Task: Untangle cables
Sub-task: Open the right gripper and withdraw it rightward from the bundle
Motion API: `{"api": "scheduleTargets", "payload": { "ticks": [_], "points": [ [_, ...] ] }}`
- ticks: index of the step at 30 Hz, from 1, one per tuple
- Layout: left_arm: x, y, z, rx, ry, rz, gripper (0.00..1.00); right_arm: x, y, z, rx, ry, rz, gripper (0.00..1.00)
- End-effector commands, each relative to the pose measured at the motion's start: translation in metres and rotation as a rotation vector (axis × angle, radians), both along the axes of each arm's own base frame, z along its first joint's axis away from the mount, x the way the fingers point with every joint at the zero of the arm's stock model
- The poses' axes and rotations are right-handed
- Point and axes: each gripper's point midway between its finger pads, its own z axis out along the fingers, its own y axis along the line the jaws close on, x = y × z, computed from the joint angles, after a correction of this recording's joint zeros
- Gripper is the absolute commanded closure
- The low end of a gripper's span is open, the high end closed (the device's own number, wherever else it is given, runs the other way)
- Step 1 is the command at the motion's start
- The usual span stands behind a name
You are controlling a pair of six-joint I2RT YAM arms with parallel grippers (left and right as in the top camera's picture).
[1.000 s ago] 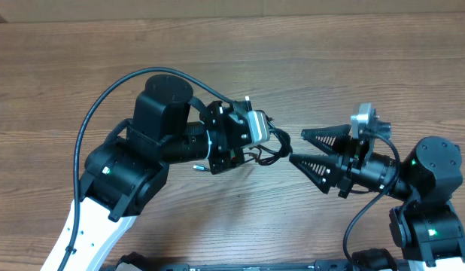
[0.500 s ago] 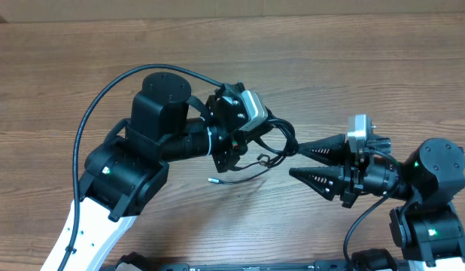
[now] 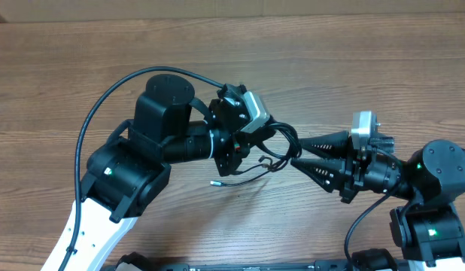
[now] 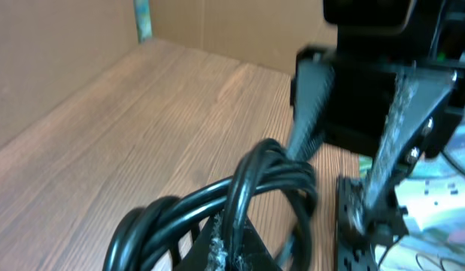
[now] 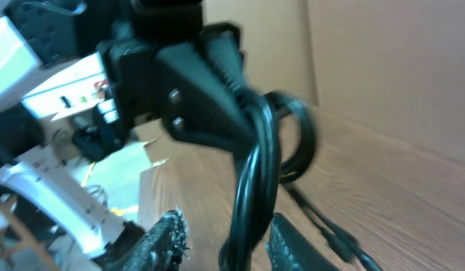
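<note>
The cables (image 3: 272,147) are a bunch of thin black cords looped between the two arms, above the wooden table (image 3: 330,60). One strand trails down to a small silver plug (image 3: 214,181) hanging above the wood. My left gripper (image 3: 253,144) is shut on the cables, and the left wrist view shows the loops (image 4: 270,162) pinched at its tips (image 4: 229,242). My right gripper (image 3: 296,154) reaches in from the right. In the right wrist view its fingers (image 5: 153,239) stand apart on either side of the hanging cords (image 5: 255,173), the right one close to them and the left one clear.
The left arm's thick black hose (image 3: 104,98) arcs over its elbow. A brown cardboard wall (image 4: 240,30) stands beyond the table's far edge. The left arm's white lower part reaches the front edge.
My right gripper is still close to the cables and its jaws have narrowed around them. The left gripper has turned and lifted slightly with the bunch, and a plug end now trails lower left.
</note>
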Motion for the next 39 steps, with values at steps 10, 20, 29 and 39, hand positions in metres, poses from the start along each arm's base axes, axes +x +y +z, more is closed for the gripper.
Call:
{"api": "scheduleTargets", "payload": {
  "ticks": [10, 20, 29, 39],
  "points": [
    [0.030, -0.011, 0.001, -0.066, 0.139, 0.144, 0.96, -0.019, 0.004, 0.006, 0.010, 0.025, 0.093, 0.80],
    [0.030, -0.012, 0.002, -0.084, 0.175, 0.156, 0.96, -0.019, 0.004, 0.003, 0.009, 0.042, 0.093, 0.81],
    [0.031, -0.011, 0.002, -0.093, 0.203, 0.169, 0.96, -0.019, 0.004, 0.002, 0.008, 0.055, 0.093, 0.82],
    [0.031, -0.011, 0.002, -0.092, 0.204, 0.170, 0.96, -0.019, 0.004, 0.002, 0.008, 0.055, 0.093, 0.82]
  ]
}}
